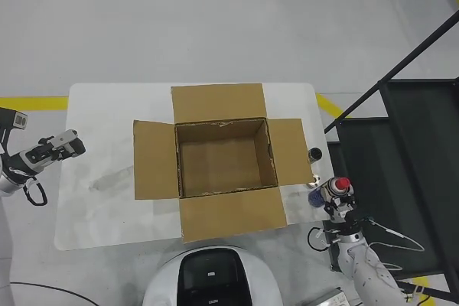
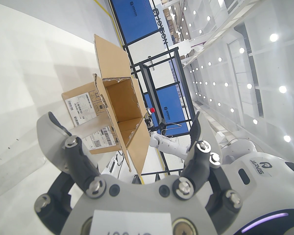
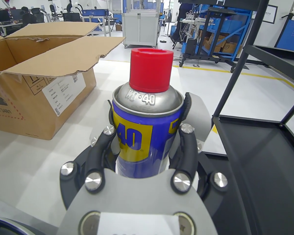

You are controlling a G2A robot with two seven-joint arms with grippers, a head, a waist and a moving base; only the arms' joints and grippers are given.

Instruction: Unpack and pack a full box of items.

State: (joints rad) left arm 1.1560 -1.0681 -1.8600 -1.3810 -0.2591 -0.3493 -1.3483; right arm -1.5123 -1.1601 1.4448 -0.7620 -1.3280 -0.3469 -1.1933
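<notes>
The right claw [image 3: 150, 108], clamped on the upright spray can [image 3: 147, 94], sits just right of the empty box [image 1: 226, 161], nearer than the left claw [image 1: 75, 144], spread wide and empty

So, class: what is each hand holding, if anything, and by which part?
The right hand grips the spray can around its blue body; the left hand is open, holding nothing.

**Tally by kind**

1 white table [image 1: 99, 153]. 1 cardboard box [image 1: 222, 130] with 4 flaps [image 1: 154, 159]. 1 red-capped spray can [image 3: 147, 113]. 1 small dark-topped container [image 1: 314, 154]. 1 black rack [image 1: 413, 153]. 2 grippers: 1 left gripper [image 1: 72, 144], 1 right gripper [image 3: 149, 106].
</notes>
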